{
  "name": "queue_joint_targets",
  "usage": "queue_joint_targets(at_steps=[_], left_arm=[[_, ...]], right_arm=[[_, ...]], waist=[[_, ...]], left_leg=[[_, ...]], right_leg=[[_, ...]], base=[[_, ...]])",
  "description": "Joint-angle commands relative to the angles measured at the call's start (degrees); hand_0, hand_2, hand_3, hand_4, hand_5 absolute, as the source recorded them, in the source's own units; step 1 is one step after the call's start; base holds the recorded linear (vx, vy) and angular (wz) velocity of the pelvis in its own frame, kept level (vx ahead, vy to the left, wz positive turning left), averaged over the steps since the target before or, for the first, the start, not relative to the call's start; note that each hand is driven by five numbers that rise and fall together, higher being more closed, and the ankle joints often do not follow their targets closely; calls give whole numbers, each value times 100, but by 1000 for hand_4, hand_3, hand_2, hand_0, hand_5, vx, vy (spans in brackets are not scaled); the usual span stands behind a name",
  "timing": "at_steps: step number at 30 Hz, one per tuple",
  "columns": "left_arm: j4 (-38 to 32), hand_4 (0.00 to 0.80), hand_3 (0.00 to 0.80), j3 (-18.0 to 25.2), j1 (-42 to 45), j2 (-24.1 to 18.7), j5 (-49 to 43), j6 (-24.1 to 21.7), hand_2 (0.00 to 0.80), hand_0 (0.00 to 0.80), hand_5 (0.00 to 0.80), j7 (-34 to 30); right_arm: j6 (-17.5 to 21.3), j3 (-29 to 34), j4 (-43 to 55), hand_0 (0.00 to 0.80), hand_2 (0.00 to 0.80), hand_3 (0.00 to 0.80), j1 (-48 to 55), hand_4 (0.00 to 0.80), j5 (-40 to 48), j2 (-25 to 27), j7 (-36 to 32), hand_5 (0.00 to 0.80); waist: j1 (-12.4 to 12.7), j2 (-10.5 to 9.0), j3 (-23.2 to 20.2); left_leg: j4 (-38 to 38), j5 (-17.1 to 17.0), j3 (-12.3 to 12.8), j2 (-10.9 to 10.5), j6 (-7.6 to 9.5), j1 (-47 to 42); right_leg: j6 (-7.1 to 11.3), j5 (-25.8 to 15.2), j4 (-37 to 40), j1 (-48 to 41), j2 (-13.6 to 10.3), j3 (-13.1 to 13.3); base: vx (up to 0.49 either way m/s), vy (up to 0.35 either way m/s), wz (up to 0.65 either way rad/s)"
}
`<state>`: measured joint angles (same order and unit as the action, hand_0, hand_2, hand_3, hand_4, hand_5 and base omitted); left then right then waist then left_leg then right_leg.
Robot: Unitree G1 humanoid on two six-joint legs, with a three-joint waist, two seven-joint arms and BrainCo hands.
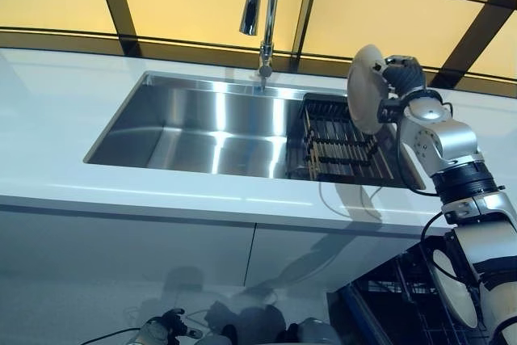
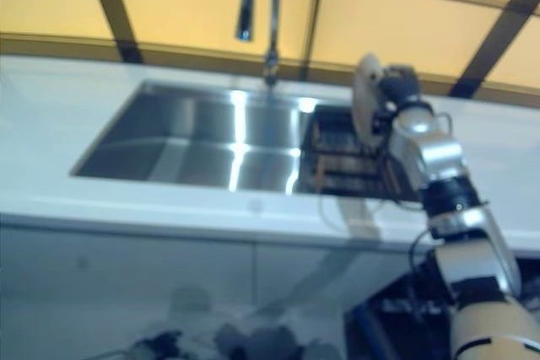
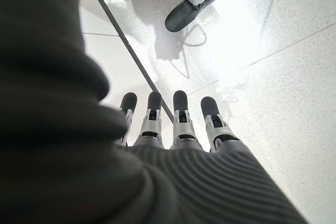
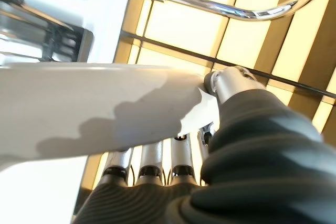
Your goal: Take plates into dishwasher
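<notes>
While the right hand (image 1: 401, 78) grips a round white plate (image 1: 365, 90) upright above the dark slatted drying rack (image 1: 339, 141) in the steel sink (image 1: 202, 131), another white plate (image 1: 452, 284) stands in the dishwasher rack below the white worktop (image 1: 48, 119). The left hand (image 3: 173, 124) hangs over the floor, fingers straight.

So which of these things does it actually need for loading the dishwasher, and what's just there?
For the job:
- plate, held on edge in the right robot hand
- dish rack in the sink
- dishwasher rack, lower right, with a plate in it

Just there:
- sink
- tap
- left robot hand, idle by the floor

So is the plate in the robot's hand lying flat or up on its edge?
On edge: the plate stands upright in the right hand, above the sink rack.
</notes>
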<state>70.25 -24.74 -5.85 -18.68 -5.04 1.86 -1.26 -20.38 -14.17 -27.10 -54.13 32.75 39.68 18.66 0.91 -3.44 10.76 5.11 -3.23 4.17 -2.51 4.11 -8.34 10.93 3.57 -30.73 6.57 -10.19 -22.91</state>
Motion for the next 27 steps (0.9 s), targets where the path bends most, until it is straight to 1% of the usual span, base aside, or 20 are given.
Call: queue_joint_targets(at_steps=[1, 4, 7, 9, 10, 11, 12, 13, 14, 15, 16, 18, 19, 20, 21, 23, 27], left_arm=[[-47, 0, 0, -52, -39, -123, -235, -144, 0, 0, 0, -44], [-44, 0, 0, -49, 8, -181, -254, -179, 0, 0, 0, -65], [-19, 0, 0, -13, 38, -242, -285, -239, 0, 0, 0, -101], [1, 0, 0, 28, 53, -271, -289, -279, 0, 0, 0, -126], [2, 0, 0, 30, 60, -279, -296, -293, 0, 0, 0, -133], [0, 0, 0, 40, 66, -290, -267, -300, 0, 0, 0, -137], [-7, 0, 0, 39, 70, -297, -259, -302, 0, 0, 0, -135], [-2, 0, 0, 62, 82, -298, -284, -322, 0, 0, 0, -146], [1, 0, 0, 65, 88, -309, -272, -336, 0, 0, 0, -141], [-7, 0, 0, 85, 98, -329, -254, -366, 0, 0, 0, -160], [-10, 0, 0, 93, 98, -337, -232, -370, 0, 0, 0, -162], [-43, 0, 0, 177, 82, -345, -57, -371, 0, 0, 0, -159], [-48, 0, 0, 168, 78, -355, -30, -368, 0, 0, 0, -155], [-65, 0, 0, 235, 79, -343, 66, -350, 0, 0, 0, -130], [-76, 0, 0, 258, 81, -346, 83, -351, 0, 0, 0, -126], [-72, 0, 0, 340, 91, -343, 185, -337, 0, 0, 0, -89], [-4, 0, 0, 443, 113, -379, 249, -371, 0, 0, 0, -57]], right_arm=[[696, 151, 487, 800, 800, 800, -707, 800, 55, 501, 148, 800], [871, 132, 592, 800, 800, 800, -826, 800, 282, 709, 283, 800], [1030, 273, 782, 800, 800, 800, -780, 800, 686, 930, 318, 800], [1043, 443, 1060, 800, 800, 800, -626, 800, 930, 1107, 302, 800], [1056, 496, 1119, 800, 800, 800, -560, 800, 953, 1142, 295, 800], [1046, 589, 1282, 800, 800, 800, -411, 800, 948, 1221, 240, 800], [1037, 637, 1358, 800, 800, 800, -326, 800, 913, 1251, 245, 800], [1092, 760, 1452, 800, 800, 800, -132, 800, 949, 1375, 249, 800], [1094, 816, 1488, 800, 800, 800, -52, 800, 954, 1419, 230, 800], [1097, 1014, 1577, 800, 800, 800, 228, 800, 900, 1572, 173, 800], [1115, 1088, 1620, 800, 800, 800, 346, 800, 946, 1631, 178, 800], [1157, 1527, 1836, 800, 800, 800, 943, 800, 1033, 1882, 11, 800], [1174, 1645, 1874, 800, 800, 800, 1095, 800, 1033, 1914, -20, 800], [1254, 1941, 1989, 800, 800, 800, 1523, 800, 1141, 2027, -155, 800], [1235, 2130, 2073, 800, 800, 800, 1779, 800, 1143, 2064, -160, 800], [1302, 2647, 2171, 800, 800, 800, 2468, 800, 1279, 2111, -314, 800], [1403, 3687, 2282, 800, 800, 800, 3784, 800, 1502, 2098, -587, 800]], waist=[[120, -168, -307], [75, -180, -334], [-3, -195, -365], [-106, -191, -397], [-119, -191, -406], [-184, -177, -411], [-196, -182, -417], [-278, -166, -422], [-298, -165, -426], [-400, -158, -436], [-433, -163, -446], [-664, -140, -457], [-665, -150, -469], [-811, -146, -465], [-856, -140, -480], [-1033, -114, -491], [-1298, -124, -509]], left_leg=[[-11, 666, 109, -555, -145, -419], [-11, 675, 183, -522, -153, -431], [-11, 705, 310, -472, -154, -446], [-11, 722, 467, -402, -154, -458], [-11, 724, 510, -387, -150, -457], [-11, 720, 602, -336, -148, -451], [-11, 719, 645, -321, -146, -444], [-11, 708, 740, -256, -141, -434], [-11, 708, 778, -239, -141, -430], [-11, 709, 911, -175, -144, -424], [-11, 705, 972, -151, -144, -420], [-11, 705, 1204, -49, -159, -404], [-11, 708, 1252, -35, -162, -398], [-11, 704, 1389, 21, -169, -401], [-11, 697, 1462, 57, -175, -387], [-11, 680, 1672, 154, -171, -360], [-11, 653, 2035, 279, -153, -288]], right_leg=[[18, -1903, 496, 407, 31, -145], [22, -1868, 460, 398, 42, -124], [44, -1854, 368, 407, 37, -87], [58, -1827, 231, 410, 14, -49], [58, -1821, 173, 419, 4, -31], [65, -1799, 55, 419, -13, -7], [73, -1792, 7, 430, -27, 8], [71, -1774, -118, 435, -42, 45], [76, -1760, -156, 446, -42, 68], [86, -1733, -263, 468, -53, 133], [82, -1713, -298, 480, -45, 173], [90, -1650, -387, 527, -10, 307], [89, -1637, -397, 544, 2, 346], [104, -1599, -439, 570, 16, 440], [104, -1588, -435, 586, 37, 476], [111, -1540, -599, 644, 79, 568], [127, -1330, -923, 738, 142, 734]], base=[[60, -19, -1], [68, -24, -4], [86, -26, -11], [104, -9, -22], [114, 0, -29], [84, 1, -30], [113, -7, -28], [86, -10, -22], [132, -14, -32], [101, -10, -38], [128, -8, -51], [91, 0, -34], [83, 1, -20], [75, 3, -36], [97, 13, -55], [87, 34, -59], [74, 30, -65]])
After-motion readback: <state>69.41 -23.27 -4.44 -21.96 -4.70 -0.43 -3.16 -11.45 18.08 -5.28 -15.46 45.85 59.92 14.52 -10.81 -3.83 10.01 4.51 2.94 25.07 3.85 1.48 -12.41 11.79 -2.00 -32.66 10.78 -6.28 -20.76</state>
